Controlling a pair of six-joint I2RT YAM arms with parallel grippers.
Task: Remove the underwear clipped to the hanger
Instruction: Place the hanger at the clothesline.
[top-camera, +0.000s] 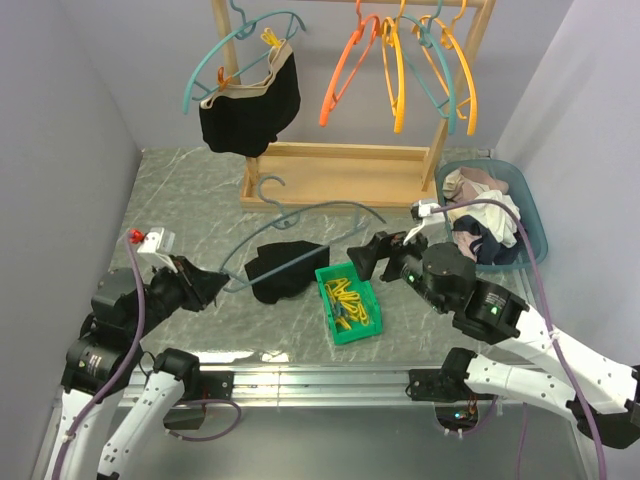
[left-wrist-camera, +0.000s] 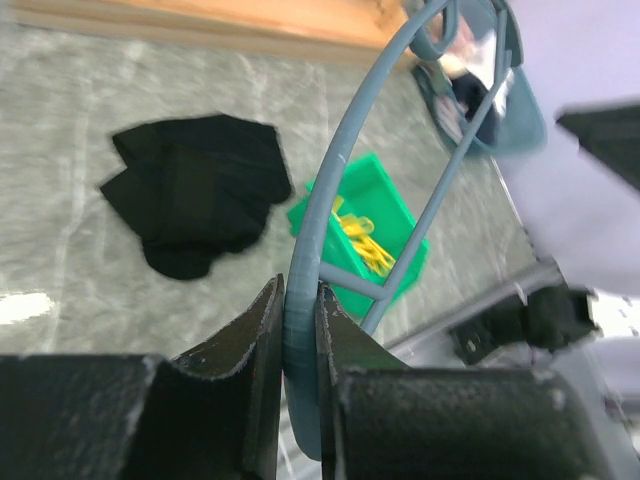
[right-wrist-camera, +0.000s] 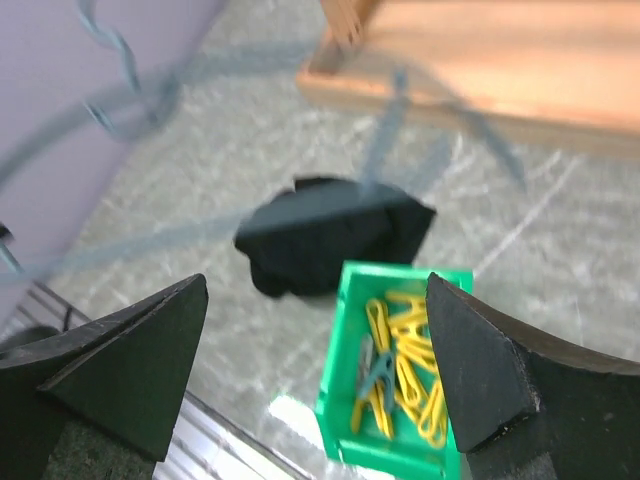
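A black underwear lies loose on the table, free of any hanger; it also shows in the left wrist view and the right wrist view. My left gripper is shut on one end of a grey-blue hanger, which it holds above the table over that underwear. No cloth hangs on this hanger. A second black underwear with a pale waistband is pegged to a teal hanger on the wooden rack. My right gripper is open and empty above the green bin.
A green bin of yellow pegs stands right of the loose underwear. A blue basket of clothes stands at the right. Orange, yellow and teal bare hangers hang on the wooden rack at the back.
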